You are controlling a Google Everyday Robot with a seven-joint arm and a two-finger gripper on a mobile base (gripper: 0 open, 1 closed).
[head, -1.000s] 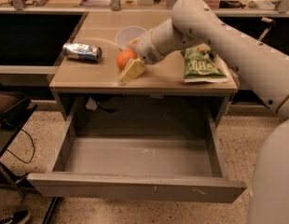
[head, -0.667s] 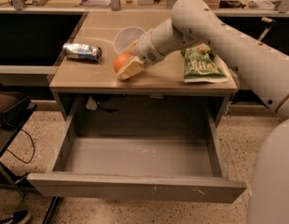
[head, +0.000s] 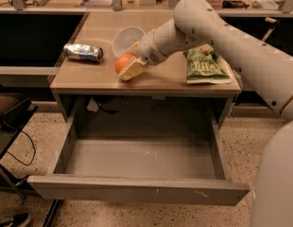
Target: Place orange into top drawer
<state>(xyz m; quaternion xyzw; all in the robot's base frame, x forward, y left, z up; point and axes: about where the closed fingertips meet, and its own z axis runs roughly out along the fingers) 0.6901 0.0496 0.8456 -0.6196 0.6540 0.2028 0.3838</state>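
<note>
Since the earlier frame, the round, smooth orange (head: 121,62) and the beige two-finger gripper (head: 128,66), whose fingers are closed on it, are seen to have hardly moved over the beige tabletop (head: 160,79), still beside the white bowl (head: 126,38). The wide, shallow grey top drawer (head: 137,190) stands pulled open below. The fruit is best carried clear of the table edge, lowered over the drawer's middle, and only then released.

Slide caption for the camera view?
The hand holds the orange over the tabletop beside the white bowl; top drawer stands open below.
</note>
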